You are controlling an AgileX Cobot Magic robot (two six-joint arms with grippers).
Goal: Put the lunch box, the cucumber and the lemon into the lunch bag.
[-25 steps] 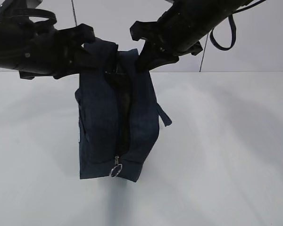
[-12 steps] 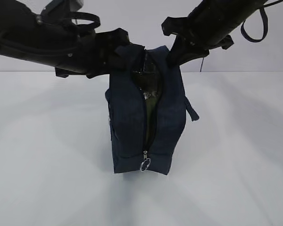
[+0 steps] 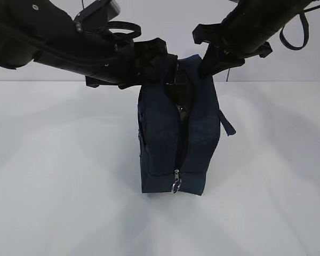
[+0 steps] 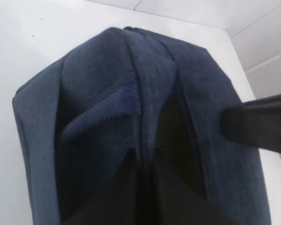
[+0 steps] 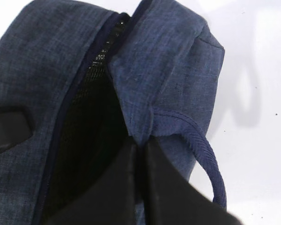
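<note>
The left gripper is pressed together on the left flap of the lunch bag at its top edge, and the right gripper is pinched on the right flap, a fold of navy cloth being caught between its dark fingers in the right wrist view. Over the last second the bag has been carried rightward across the table, from left of centre to about the middle, with both arms shifted along with it. The mouth between the flaps has been kept parted throughout. This is judged to be repositioning and spreading of the bag, after it was loaded; none of the three items is seen inside or anywhere on the table, so the packing itself appears already done.

The bag is seen standing on its end on the white surface, hung from the two grips, boxy and dark navy. Its zipper runs down the facing side, undone most of the way, with the silver ring pull low near the base. A shiny dark lining shows in the gap, and a loop handle hangs off the right side.
</note>
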